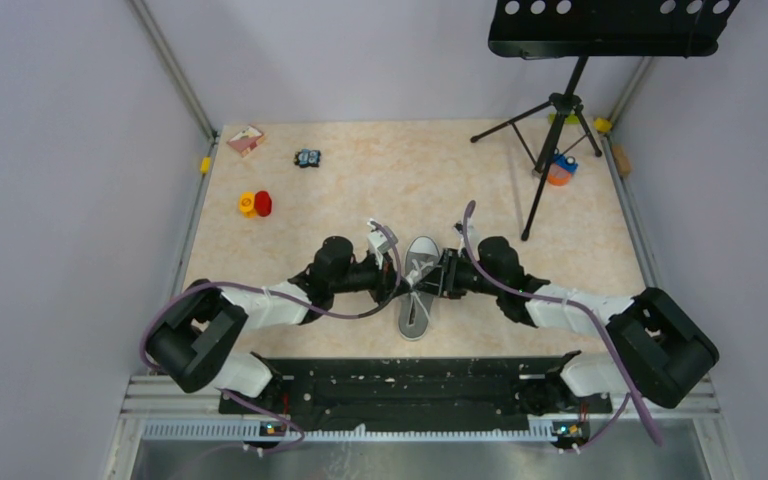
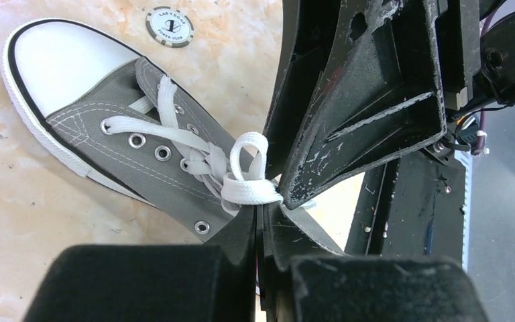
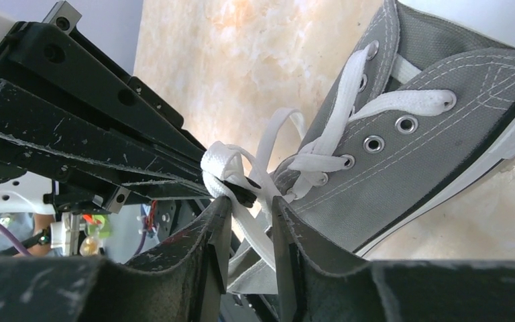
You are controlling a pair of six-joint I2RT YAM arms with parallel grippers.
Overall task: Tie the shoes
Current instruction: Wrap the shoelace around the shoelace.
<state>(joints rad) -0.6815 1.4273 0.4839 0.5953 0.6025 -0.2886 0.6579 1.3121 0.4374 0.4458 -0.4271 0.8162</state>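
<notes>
1 sneaker (image 2: 87, 124), 1 poker chip (image 2: 169, 26).

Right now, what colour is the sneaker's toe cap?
White toe cap, best seen in the left wrist view.

Bright, even light; faint shadows; wrist views slightly overexposed
</notes>
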